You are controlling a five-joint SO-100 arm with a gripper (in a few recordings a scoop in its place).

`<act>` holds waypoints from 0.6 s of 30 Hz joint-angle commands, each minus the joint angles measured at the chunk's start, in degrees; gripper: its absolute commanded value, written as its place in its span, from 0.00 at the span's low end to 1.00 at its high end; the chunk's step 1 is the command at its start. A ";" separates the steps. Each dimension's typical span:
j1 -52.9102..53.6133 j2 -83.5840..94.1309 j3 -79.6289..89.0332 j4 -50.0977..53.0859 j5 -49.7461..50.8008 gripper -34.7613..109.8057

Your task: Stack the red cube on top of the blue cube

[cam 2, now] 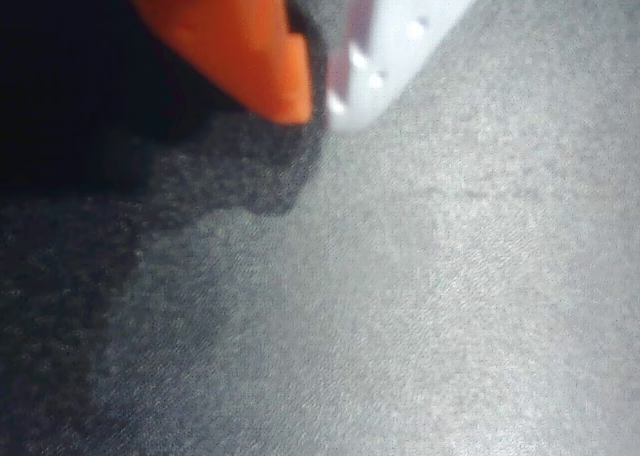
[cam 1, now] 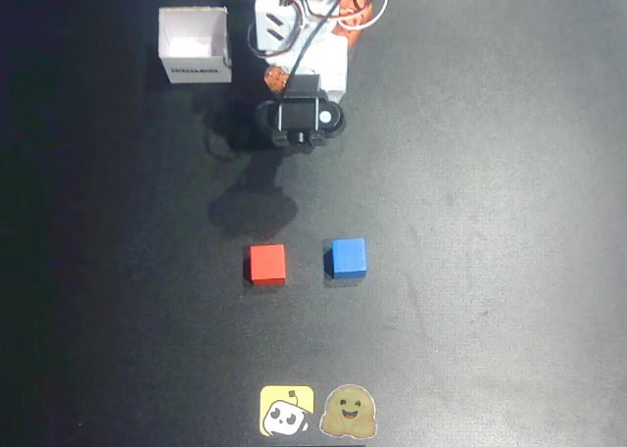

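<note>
A: Where are the cubes seen?
B: In the overhead view, the red cube (cam 1: 266, 264) is set on the dark table (cam 1: 490, 222), just left of the blue cube (cam 1: 348, 257), apart from it.
A: And the gripper (cam 2: 318, 111)?
B: Its orange and white tips are pressed together, nothing held, in the wrist view.

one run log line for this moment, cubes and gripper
stage: not started | red cube: on mat, left of blue cube, apart | gripper: shut, empty, near base
</note>
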 commanded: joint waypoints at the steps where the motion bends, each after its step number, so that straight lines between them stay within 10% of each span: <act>1: 1.23 0.18 -0.35 0.26 0.53 0.24; 18: 1.23 0.18 -0.35 0.26 0.18 0.24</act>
